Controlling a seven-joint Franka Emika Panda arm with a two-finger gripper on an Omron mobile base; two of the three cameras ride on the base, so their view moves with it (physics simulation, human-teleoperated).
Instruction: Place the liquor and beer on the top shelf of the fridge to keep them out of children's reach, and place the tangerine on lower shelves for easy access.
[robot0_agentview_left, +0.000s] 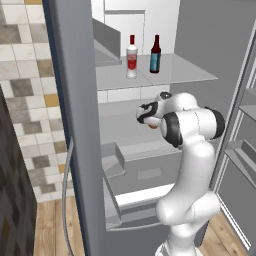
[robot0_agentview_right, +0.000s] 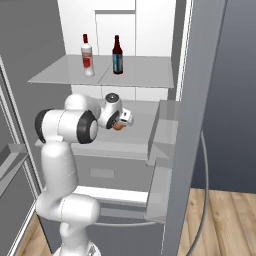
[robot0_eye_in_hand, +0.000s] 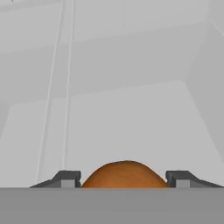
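Note:
The liquor (robot0_agentview_left: 131, 56) (robot0_agentview_right: 87, 55) and the beer (robot0_agentview_left: 155, 54) (robot0_agentview_right: 117, 55) stand upright side by side on the top shelf (robot0_agentview_left: 185, 70) (robot0_agentview_right: 145, 72) of the open fridge (robot0_agentview_left: 75, 125) (robot0_agentview_right: 192, 130). My gripper (robot0_eye_in_hand: 124, 178) (robot0_agentview_right: 120, 124) is shut on the tangerine (robot0_eye_in_hand: 124, 175) (robot0_agentview_right: 118, 126) (robot0_agentview_left: 152, 125), which sits between the two fingertips (robot0_eye_in_hand: 65, 179). It hovers over one of the lower shelves (robot0_eye_in_hand: 131, 122) (robot0_agentview_right: 137, 132) (robot0_agentview_left: 117, 127), the one just under the bottles.
Both fridge doors stand open, with door bins (robot0_agentview_left: 112, 162) (robot0_agentview_right: 160, 135) close to the arm on the near side and more bins (robot0_agentview_left: 242, 155) on the far door. A drawer front (robot0_agentview_right: 105, 172) lies below the shelf. Tiled wall (robot0_agentview_left: 30, 100) at left.

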